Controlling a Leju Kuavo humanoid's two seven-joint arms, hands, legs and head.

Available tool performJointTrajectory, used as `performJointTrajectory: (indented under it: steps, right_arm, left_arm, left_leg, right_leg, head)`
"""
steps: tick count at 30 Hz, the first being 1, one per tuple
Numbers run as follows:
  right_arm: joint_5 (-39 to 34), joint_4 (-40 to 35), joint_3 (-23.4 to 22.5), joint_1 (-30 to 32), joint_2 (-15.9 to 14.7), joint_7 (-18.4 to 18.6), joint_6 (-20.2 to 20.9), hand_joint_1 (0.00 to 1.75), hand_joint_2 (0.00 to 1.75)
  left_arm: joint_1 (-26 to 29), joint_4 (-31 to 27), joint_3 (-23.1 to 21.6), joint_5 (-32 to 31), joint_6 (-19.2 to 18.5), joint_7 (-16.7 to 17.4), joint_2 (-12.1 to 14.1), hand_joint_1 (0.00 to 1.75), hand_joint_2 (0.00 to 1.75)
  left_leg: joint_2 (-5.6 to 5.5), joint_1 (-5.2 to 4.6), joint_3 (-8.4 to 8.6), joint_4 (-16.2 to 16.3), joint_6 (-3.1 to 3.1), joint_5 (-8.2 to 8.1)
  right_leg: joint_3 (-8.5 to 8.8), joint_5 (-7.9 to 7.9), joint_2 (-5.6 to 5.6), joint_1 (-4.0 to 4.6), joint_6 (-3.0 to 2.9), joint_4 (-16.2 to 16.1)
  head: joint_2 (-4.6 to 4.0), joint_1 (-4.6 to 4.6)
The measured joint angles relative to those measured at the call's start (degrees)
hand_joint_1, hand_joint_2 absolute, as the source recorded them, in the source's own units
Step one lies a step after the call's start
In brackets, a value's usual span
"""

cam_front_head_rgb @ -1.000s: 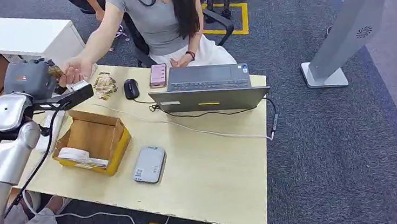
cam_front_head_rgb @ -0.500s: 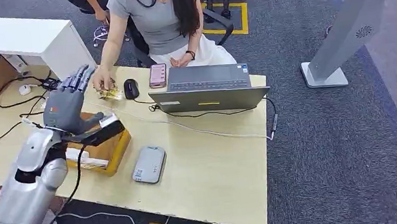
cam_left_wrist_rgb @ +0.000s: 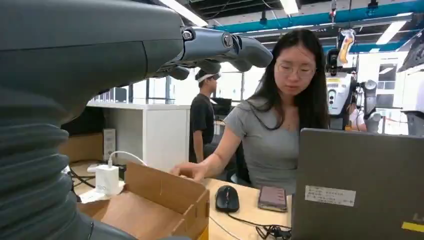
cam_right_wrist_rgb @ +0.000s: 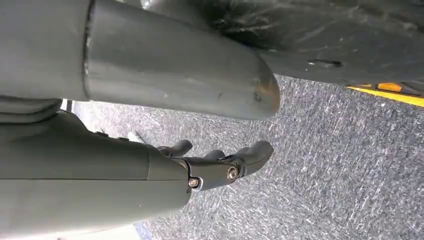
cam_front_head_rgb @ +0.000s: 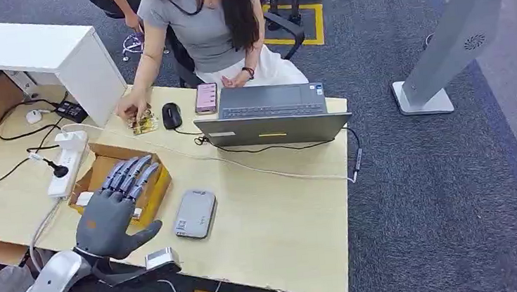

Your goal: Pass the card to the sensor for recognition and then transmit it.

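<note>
Head view: the left hand point(cam_front_head_rgb: 111, 214) hovers above the cardboard box point(cam_front_head_rgb: 146, 171), fingers spread, holding nothing.

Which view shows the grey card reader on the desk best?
Head view: the card reader lies flat in full sight on the table, beside the cardboard box and just to the right of the left hand. Left wrist view looks over the box toward the laptop; right wrist view faces carpet.
</note>
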Motion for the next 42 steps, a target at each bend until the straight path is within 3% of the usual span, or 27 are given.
performJointTrajectory:
  steps: [3, 8, 11, 18, 33, 42]
  right_arm:
    - [-0.04, 0.07, 0.0, 0.0, -0.02, -0.02, -0.04, 0.0, 0.0]
    - [-0.11, 0.57, 0.0, -0.01, -0.07, -0.07, -0.59, 0.0, 0.0]
    - [-0.13, 0.59, 0.0, -0.08, -0.15, -0.18, -0.61, 0.0, 0.0]
    - [-0.13, 0.61, -0.02, -0.16, -0.33, -0.22, -0.7, 0.0, 0.0]
    - [-0.79, 0.61, 0.0, -0.28, -0.37, 0.0, -0.61, 0.0, 0.0]
    - [-0.81, 0.61, 0.04, -0.31, -0.48, 0.13, -0.61, 0.0, 0.0]
  left_arm:
    - [1.18, -0.92, 0.02, -0.37, -2.02, 1.16, 0.52, 0.0, 1.75]
    - [3.96, -0.32, 0.72, 0.9, -11.6, 5.59, 3.43, 0.0, 1.75]
    - [3.32, 3.13, 1.75, 1.29, -14.43, 6.84, 4.87, 0.0, 1.75]
    - [0.97, 9.66, 2.84, 1.01, -15.04, 7.82, 5.18, 0.0, 1.75]
    - [-0.46, 13.27, 3.02, 0.63, -15.98, 9.14, 5.16, 0.0, 1.75]
    - [-3.16, 17.95, 4.9, -1.75, -12.04, 10.14, 3.56, 0.0, 1.75]
  left_leg:
    - [0.0, 0.0, 0.02, 0.0, 0.0, 0.01]
    - [-0.04, 0.0, 0.03, 0.0, 0.0, 0.01]
    - [-0.04, 0.01, 0.03, 0.0, 0.0, 0.01]
    - [-0.04, 0.01, 0.01, 0.01, 0.01, 0.02]
    - [-0.04, 0.01, 0.01, 0.02, 0.01, 0.01]
    - [-0.04, 0.0, 0.02, 0.03, 0.01, 0.02]
  right_leg:
    - [0.17, 0.02, 0.01, 0.0, 0.01, 0.01]
    - [0.02, 0.01, -0.04, 0.0, 0.0, 0.0]
    - [0.02, 0.0, -0.03, 0.01, 0.0, 0.01]
    - [0.15, 0.02, -0.02, 0.0, 0.01, 0.01]
    - [0.13, 0.02, -0.02, 0.0, 0.01, 0.01]
    - [0.13, 0.02, -0.02, 0.0, 0.01, 0.0]
  head:
    - [0.0, -0.02]
    - [0.0, -0.02]
    - [0.0, -0.02]
    - [0.0, 0.0]
    - [0.0, -0.02]
    - [0.0, -0.02]
